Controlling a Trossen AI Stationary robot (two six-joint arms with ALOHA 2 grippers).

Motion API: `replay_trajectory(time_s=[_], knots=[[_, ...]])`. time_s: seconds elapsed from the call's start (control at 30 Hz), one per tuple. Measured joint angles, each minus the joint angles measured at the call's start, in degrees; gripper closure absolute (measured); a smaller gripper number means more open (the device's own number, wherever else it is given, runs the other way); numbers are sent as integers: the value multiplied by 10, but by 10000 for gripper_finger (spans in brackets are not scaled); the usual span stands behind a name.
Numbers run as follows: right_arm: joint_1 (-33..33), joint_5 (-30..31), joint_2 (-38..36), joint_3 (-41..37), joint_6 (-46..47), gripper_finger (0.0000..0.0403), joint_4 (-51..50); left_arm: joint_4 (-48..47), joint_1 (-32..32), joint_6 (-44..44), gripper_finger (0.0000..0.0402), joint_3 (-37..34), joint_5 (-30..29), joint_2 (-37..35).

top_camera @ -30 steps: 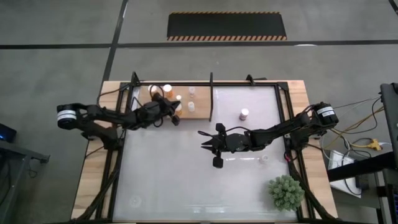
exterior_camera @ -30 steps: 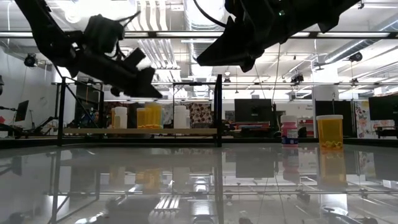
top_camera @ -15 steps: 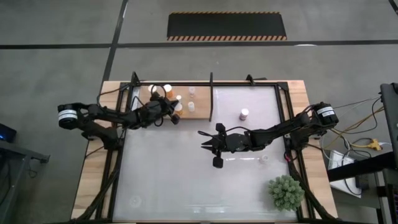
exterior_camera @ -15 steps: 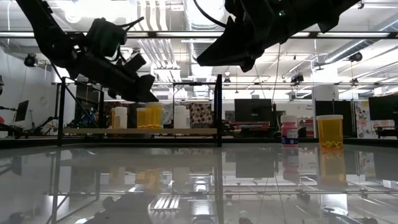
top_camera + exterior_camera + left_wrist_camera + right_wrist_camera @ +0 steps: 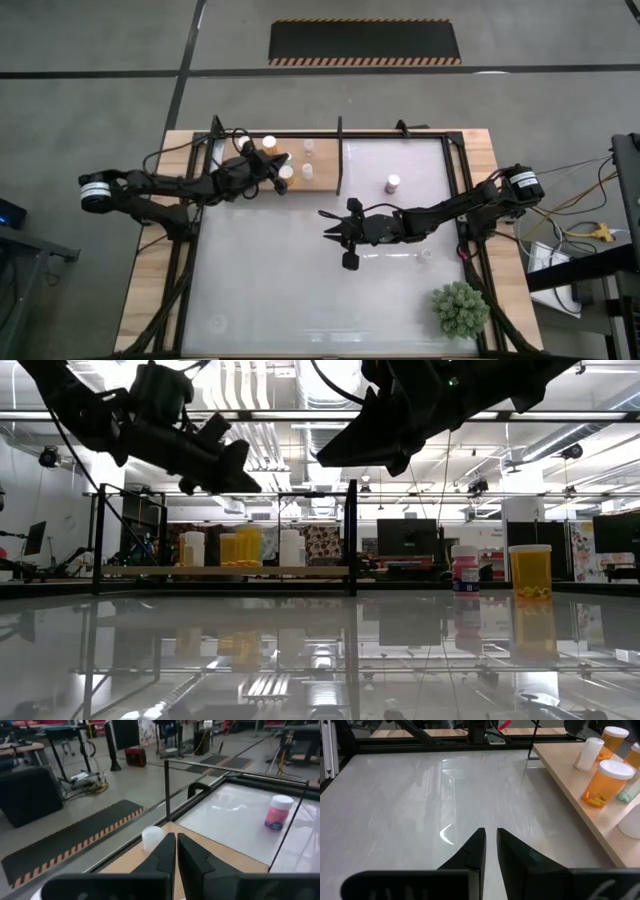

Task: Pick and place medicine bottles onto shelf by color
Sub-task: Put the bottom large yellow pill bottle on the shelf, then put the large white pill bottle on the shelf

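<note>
Our left gripper (image 5: 283, 185) hangs over the shelf (image 5: 262, 180), fingers closed on nothing; right gripper (image 5: 335, 236) waits mid-surface, fingers nearly together, empty. Pink bottle (image 5: 393, 183) sits behind it. We should open wide and descend squarely.

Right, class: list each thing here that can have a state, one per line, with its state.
left gripper: shut, empty, above the shelf.
right gripper: nearly shut, empty, over the table.
pink bottle: upright, capped, on the table.
orange bottle: upright, capped, on the shelf.
</note>
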Motion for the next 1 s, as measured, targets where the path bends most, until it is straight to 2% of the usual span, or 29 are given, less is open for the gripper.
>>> replay_trajectory(time_s=[0.47,0.83,1.0], knots=[[0,0,0,0,0,367,0,5,0,-22,402,-7,0,93],[0,0,0,-1,0,367,-1,-1,0,-18,402,-2,16,27],[0,0,0,-1,0,367,-1,-1,-13,-19,402,-3,29,21]])
